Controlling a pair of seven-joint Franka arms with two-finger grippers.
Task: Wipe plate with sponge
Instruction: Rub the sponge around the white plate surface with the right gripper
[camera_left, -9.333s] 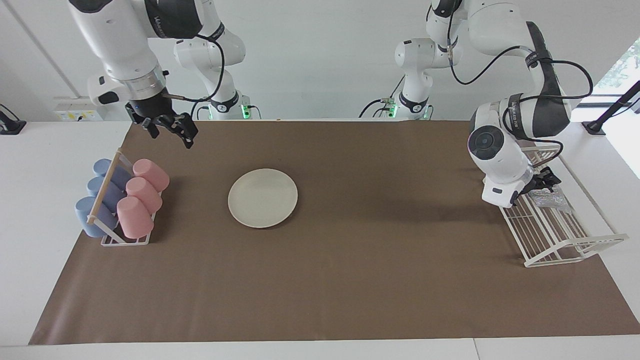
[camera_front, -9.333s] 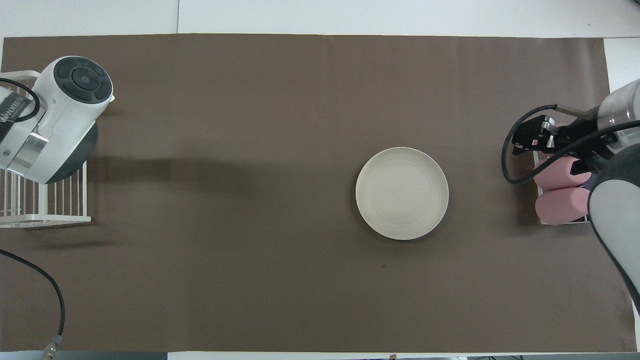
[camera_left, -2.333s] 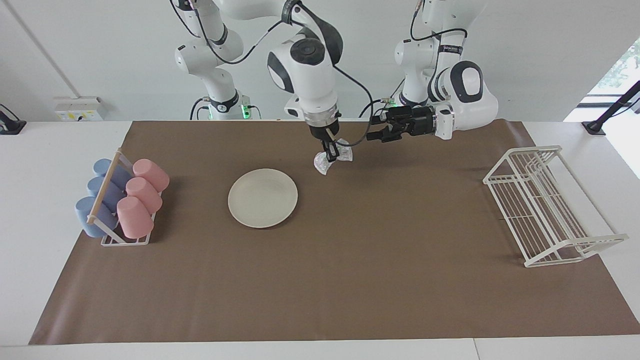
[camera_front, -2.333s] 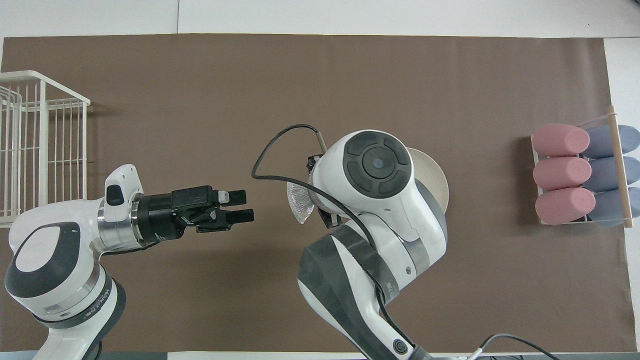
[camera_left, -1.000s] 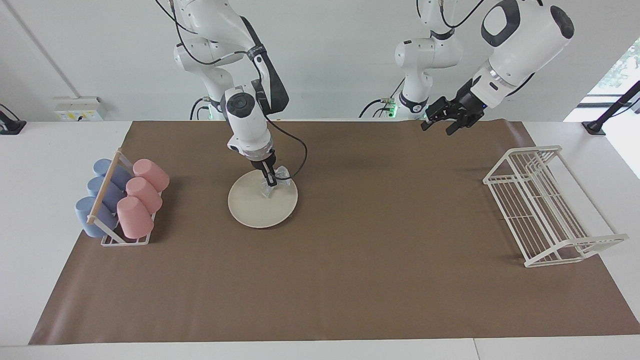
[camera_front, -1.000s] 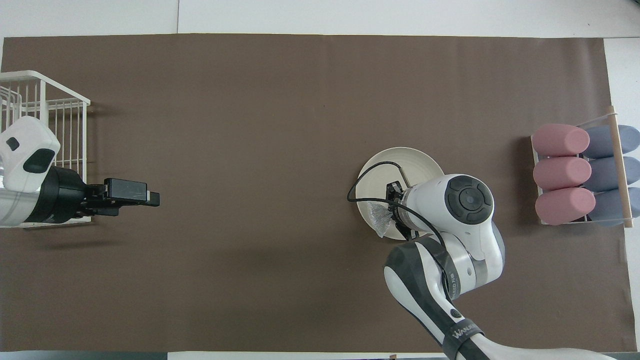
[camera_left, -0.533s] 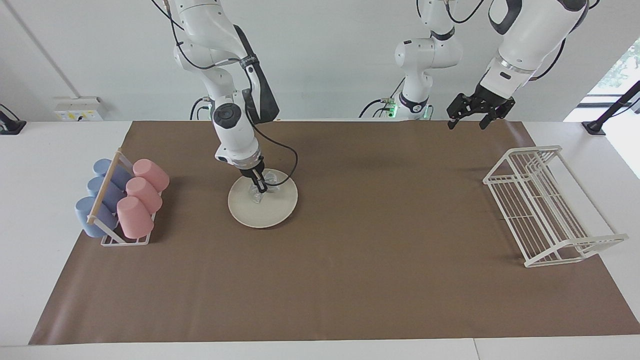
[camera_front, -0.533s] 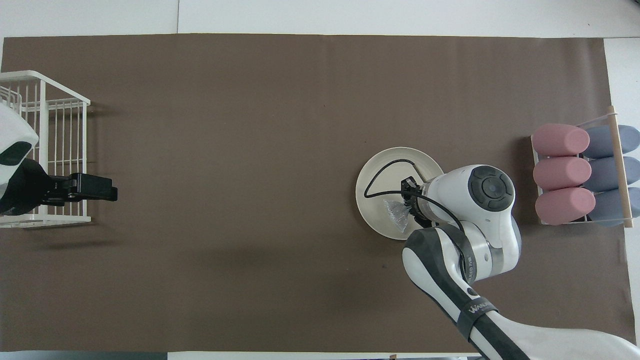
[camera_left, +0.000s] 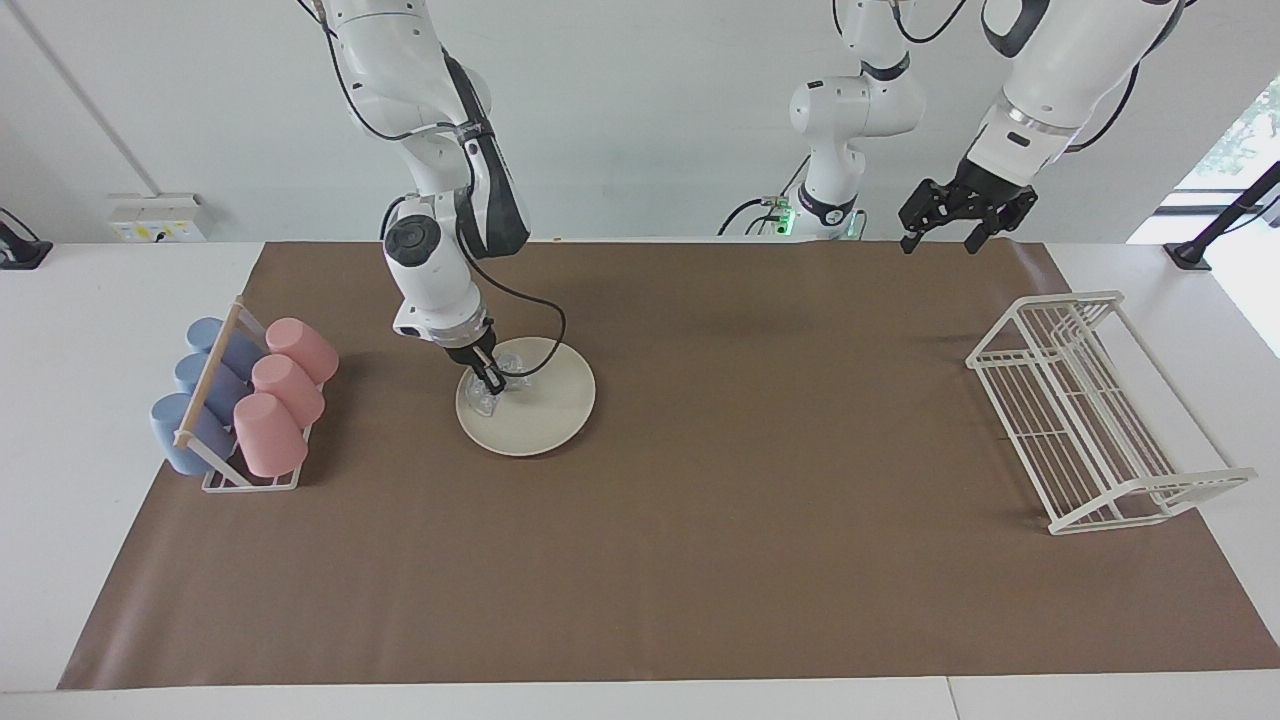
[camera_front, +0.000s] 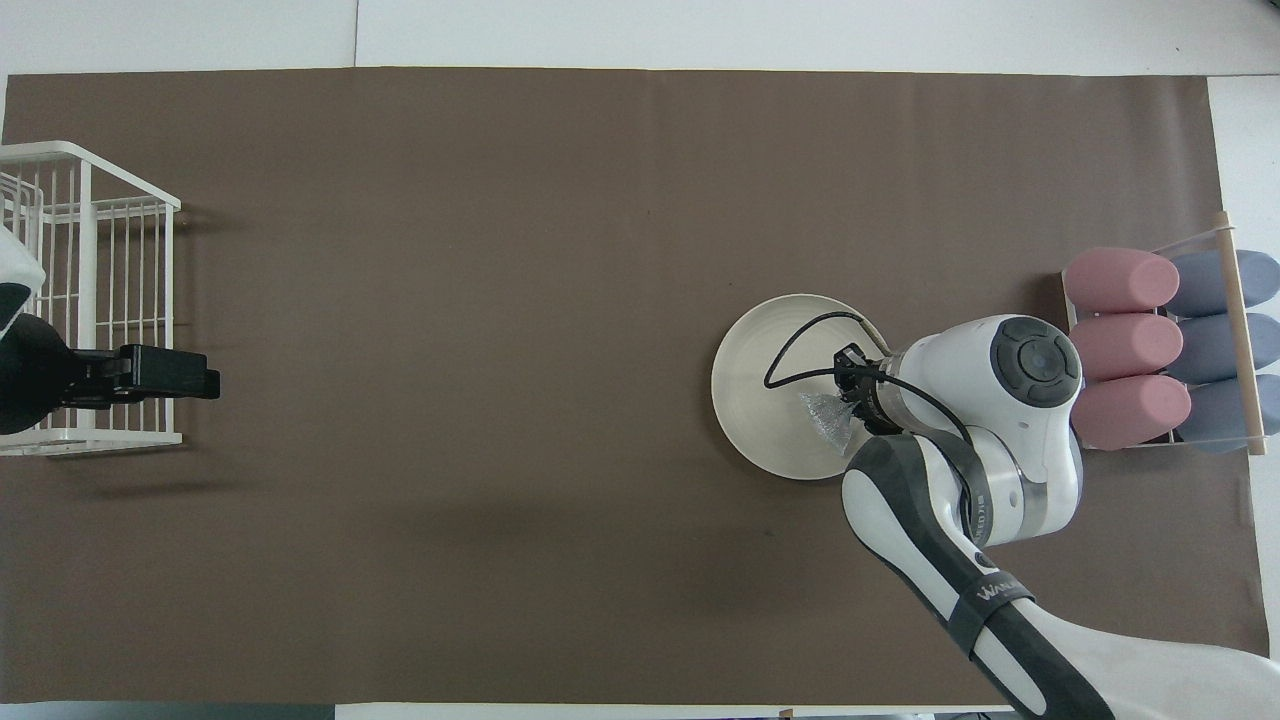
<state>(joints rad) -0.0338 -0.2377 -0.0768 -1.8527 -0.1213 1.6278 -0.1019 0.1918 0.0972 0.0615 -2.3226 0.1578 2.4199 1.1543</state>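
Observation:
The cream-white plate (camera_left: 545, 412) lies on the brown mat toward the right arm's end; it also shows in the overhead view (camera_front: 765, 385). My right gripper (camera_left: 489, 383) is shut on the silvery sponge (camera_left: 500, 375) and presses it on the part of the plate nearest the cup rack. The sponge shows in the overhead view (camera_front: 825, 415), half hidden under the right wrist. My left gripper (camera_left: 940, 240) is open and empty, up in the air over the mat's edge near the wire rack; its tip shows in the overhead view (camera_front: 205, 384).
A rack of pink and blue cups (camera_left: 250, 400) stands at the right arm's end, close to the plate and the right wrist (camera_front: 1035, 365). A white wire rack (camera_left: 1090, 410) stands at the left arm's end. The right arm's black cable loops over the plate.
My right gripper has slid the sponge across the plate toward the cup rack. My left gripper has drawn back slightly toward the wire rack's end.

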